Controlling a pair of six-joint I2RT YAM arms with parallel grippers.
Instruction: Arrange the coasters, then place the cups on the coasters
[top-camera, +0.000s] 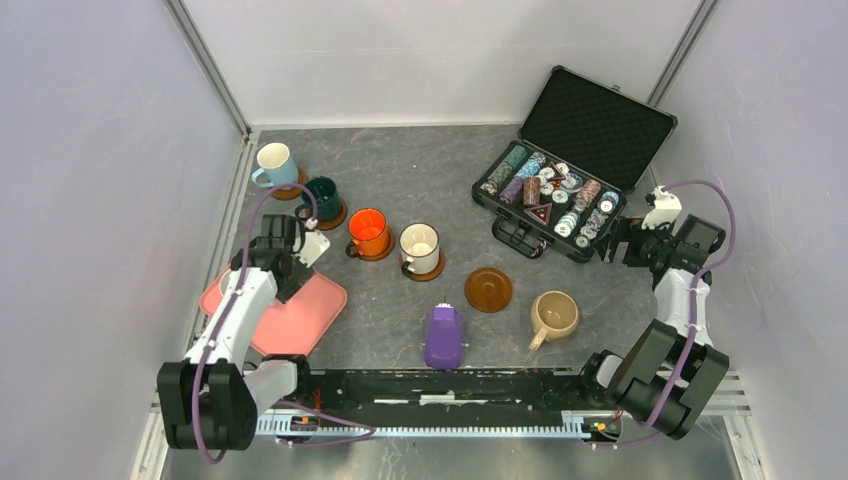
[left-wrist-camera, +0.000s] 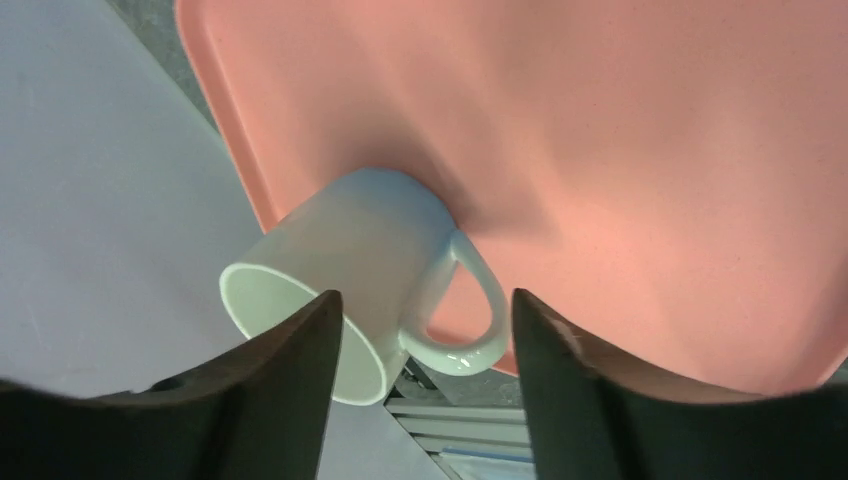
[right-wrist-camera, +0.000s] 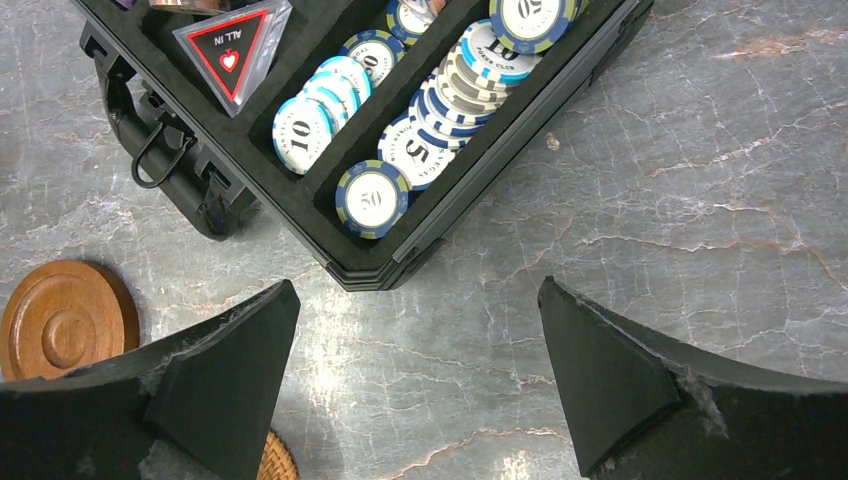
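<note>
Table (top-camera: 420, 170): four cups sit on coasters in a diagonal line that ends at the cream cup (top-camera: 420, 247). Next along is one empty coaster (top-camera: 488, 290), then the beige cup (top-camera: 553, 314); I can't tell what's under it. Pink tray (top-camera: 310, 312) lies by my left arm.

White cup (left-wrist-camera: 350, 240) is at the left fingers (left-wrist-camera: 290, 380), over the tray's edge in the left wrist view. The empty coaster is well apart from it, off to the right past the cream cup. My read is a left-arm carry across: the right arm is nearer that coaster but has no cup.

Cup axis runs diagonally across the gap. Its mouth faces the camera at picture-left, its base points away over the tray floor. Handle (left-wrist-camera: 492, 300) is turned to the other finger, just beside it. One finger overlaps the rim.

Left fingers are partway apart; I can't tell whether they pinch the cup or whether it rests on anything. Right fingers (right-wrist-camera: 220, 370) are spread wide on nothing, over bare table by the chip case (top-camera: 598, 120).
</note>
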